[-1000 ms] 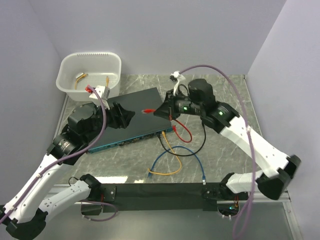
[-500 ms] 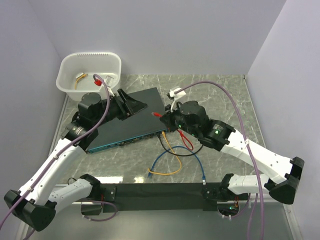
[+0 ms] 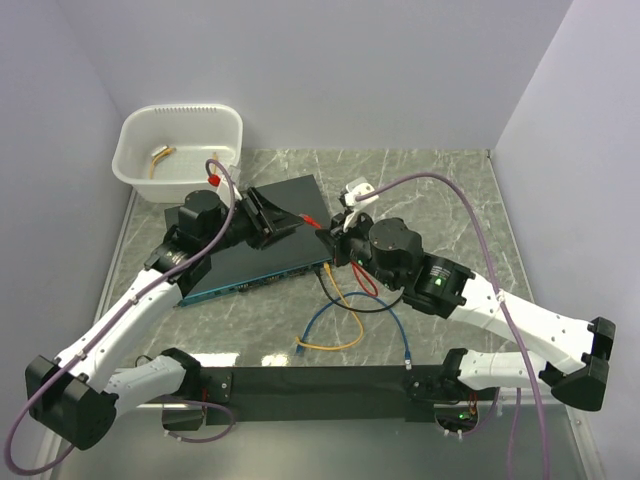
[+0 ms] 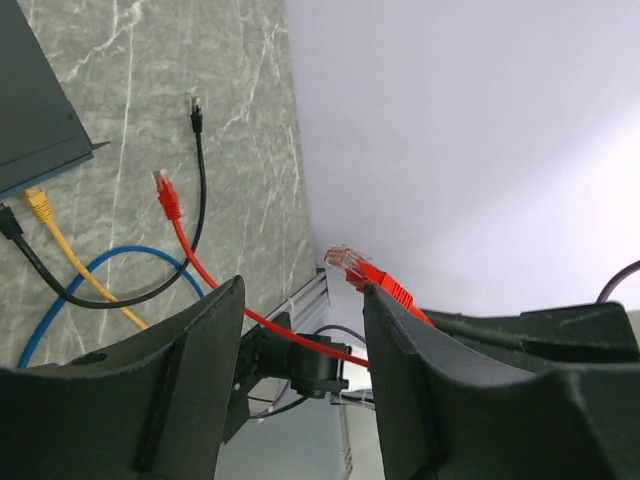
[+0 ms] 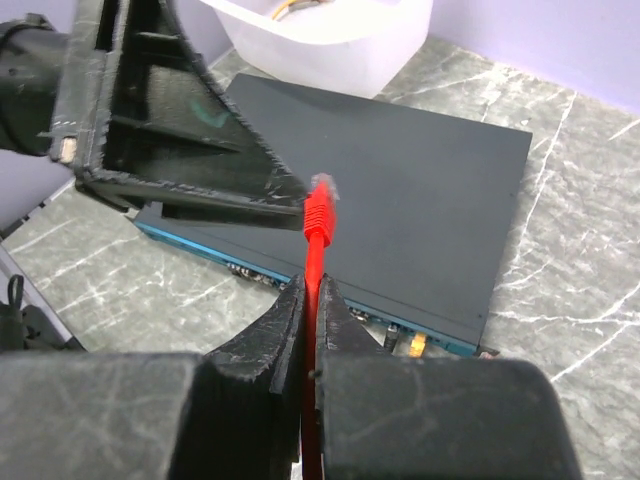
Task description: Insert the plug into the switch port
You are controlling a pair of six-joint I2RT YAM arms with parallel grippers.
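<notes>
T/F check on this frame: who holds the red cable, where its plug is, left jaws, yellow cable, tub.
1. The right gripper is shut on the red cable. True.
2. The red plug is seated in a port. False: it is in the air above the switch.
3. The left gripper is shut. False: its jaws stand apart.
4. A yellow plug sits in the switch's teal face. True.
5. The white tub stands on the switch. False: it stands on the table beyond it.

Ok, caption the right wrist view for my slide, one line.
Right pincer shut on the red cable, its plug at the tips of the open left pincer, above the black switch.
</notes>
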